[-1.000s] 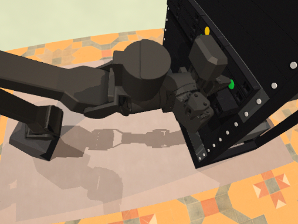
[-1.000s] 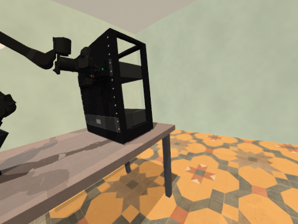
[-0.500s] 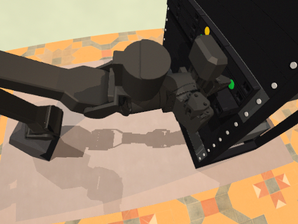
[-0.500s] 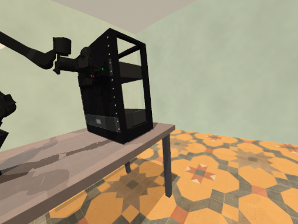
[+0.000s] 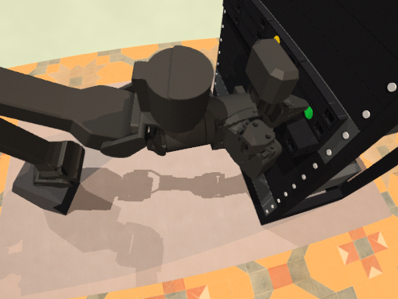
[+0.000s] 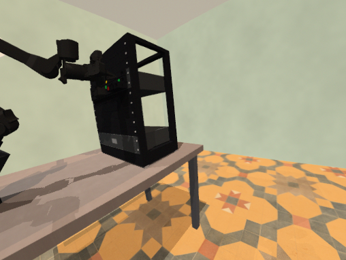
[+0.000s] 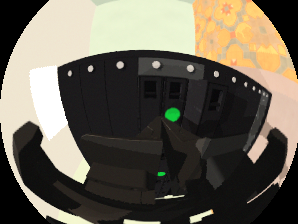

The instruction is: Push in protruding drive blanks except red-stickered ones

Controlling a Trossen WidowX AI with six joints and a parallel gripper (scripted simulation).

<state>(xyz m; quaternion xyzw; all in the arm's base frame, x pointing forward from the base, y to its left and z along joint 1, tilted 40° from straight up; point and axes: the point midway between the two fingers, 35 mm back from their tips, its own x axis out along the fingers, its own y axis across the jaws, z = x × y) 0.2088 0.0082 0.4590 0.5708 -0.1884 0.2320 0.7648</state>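
Observation:
The black rack point(image 6: 134, 102) stands on the table near its far end, with its drive bays high on the front. My gripper point(image 5: 293, 106) is shut and empty, with its tips against the rack front beside a drive blank with a green sticker point(image 5: 308, 113). In the wrist view the shut fingers point(image 7: 170, 141) sit just below that green sticker point(image 7: 172, 115). A black blank point(image 5: 302, 137) sticks out just below the gripper. A yellow sticker point(image 5: 276, 38) shows higher up. From the side I see yellow point(image 6: 106, 82), green point(image 6: 118, 80) and red point(image 6: 108, 88) stickers.
The rack sits close to the table's far edge and corner point(image 6: 194, 147). A grey panel point(image 6: 119, 141) fills the lowest bay. My arm's base point(image 5: 47, 184) stands on the table to the left.

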